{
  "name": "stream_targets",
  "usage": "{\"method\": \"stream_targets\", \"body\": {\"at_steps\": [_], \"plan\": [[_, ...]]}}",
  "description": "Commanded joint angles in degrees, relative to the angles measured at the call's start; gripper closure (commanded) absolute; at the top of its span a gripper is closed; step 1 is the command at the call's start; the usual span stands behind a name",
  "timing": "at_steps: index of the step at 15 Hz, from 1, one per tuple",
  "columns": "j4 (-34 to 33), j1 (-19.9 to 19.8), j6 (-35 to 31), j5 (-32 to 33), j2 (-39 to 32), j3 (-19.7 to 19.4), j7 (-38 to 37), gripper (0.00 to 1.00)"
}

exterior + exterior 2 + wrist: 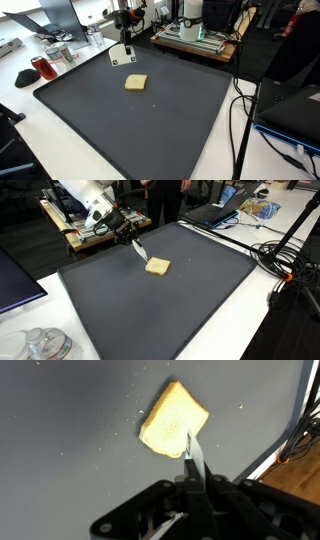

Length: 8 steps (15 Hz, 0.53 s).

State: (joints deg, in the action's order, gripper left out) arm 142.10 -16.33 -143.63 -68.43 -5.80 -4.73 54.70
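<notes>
A slice of pale toast (135,83) lies flat on a large dark mat (150,130); it shows in both exterior views (157,267) and in the wrist view (173,420). My gripper (127,235) is shut on a thin flat metal blade (139,251), like a knife or spatula. The blade points down toward the mat. In the wrist view the blade (192,458) is edge-on between the shut jaws (190,485), and its tip is at the near edge of the toast. In an exterior view the gripper (124,45) hangs just behind the toast, and the blade is slightly above the mat.
The mat (190,310) lies on a white table. A red can (43,68) and a glass (60,55) stand beside it. Clear containers (40,345) sit at a corner. Cables (285,265), a laptop (225,205) and a wooden shelf with equipment (195,40) surround the mat.
</notes>
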Motion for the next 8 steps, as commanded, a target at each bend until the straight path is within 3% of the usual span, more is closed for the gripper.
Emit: {"method": "stream_targets", "body": {"at_steps": [1,4,8], "plan": [[3.71,2.35,-1.45,-5.06,3.98,-1.8,3.93,0.99],[4.12,5.0,-3.96,2.63,5.96,-1.38,-2.2,0.99],[4.98,10.2,-10.36,23.02,7.72,1.11,-18.6,0.99]]}}
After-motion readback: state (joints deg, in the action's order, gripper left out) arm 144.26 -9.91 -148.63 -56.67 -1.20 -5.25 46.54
